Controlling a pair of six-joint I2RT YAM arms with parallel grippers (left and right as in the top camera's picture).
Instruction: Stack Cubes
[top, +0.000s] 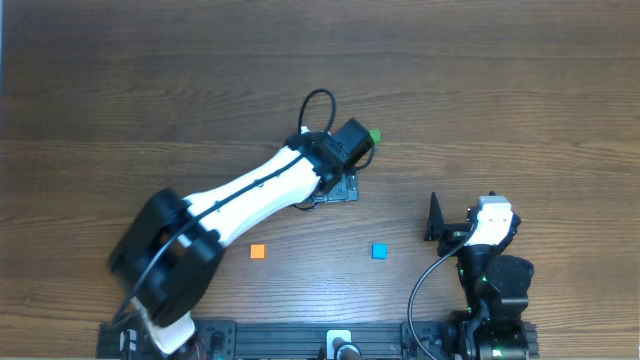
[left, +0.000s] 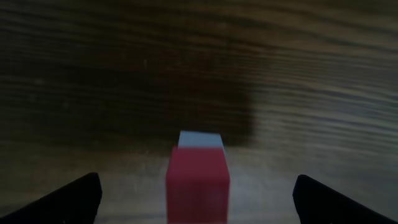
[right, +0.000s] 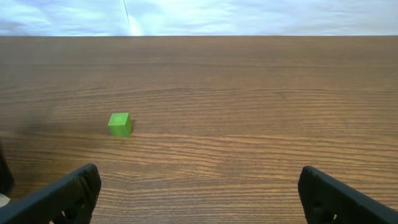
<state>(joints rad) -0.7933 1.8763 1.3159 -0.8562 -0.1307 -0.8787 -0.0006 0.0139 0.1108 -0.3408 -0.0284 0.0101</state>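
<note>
Orange cube and blue cube wait nearest the arms on the tabletop. Left gripper, fingers apart, straddles the red cube, seemingly just released on the white cube; green cube lies just beyond. Right gripper, likewise apart, is parked aside.

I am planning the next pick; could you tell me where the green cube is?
The green cube sits on the table near the top view's middle, just right of the wrist of the left arm, farther from the bases than the blue cube.
</note>
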